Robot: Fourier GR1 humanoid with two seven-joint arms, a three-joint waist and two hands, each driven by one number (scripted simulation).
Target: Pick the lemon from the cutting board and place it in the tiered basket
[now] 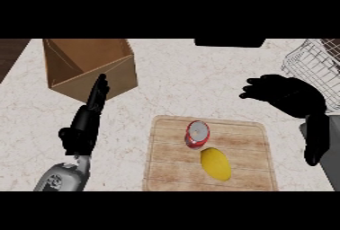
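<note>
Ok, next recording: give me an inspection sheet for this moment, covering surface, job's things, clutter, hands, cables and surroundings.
Surface: pale speckled counter; wooden cutting board near the front edge.
Job's things: lemon lies on the board, untouched; wire tiered basket at the far right, partly out of view.
Clutter: red can on its side on the board, just behind the lemon; open brown box at the far left.
Hands: left hand open, fingers up, resting by the box; right hand above the counter between board and basket, fingers relaxed, holding nothing.
Cables: nothing seen.
Surroundings: dark object at the counter's far edge, cannot tell what.
</note>
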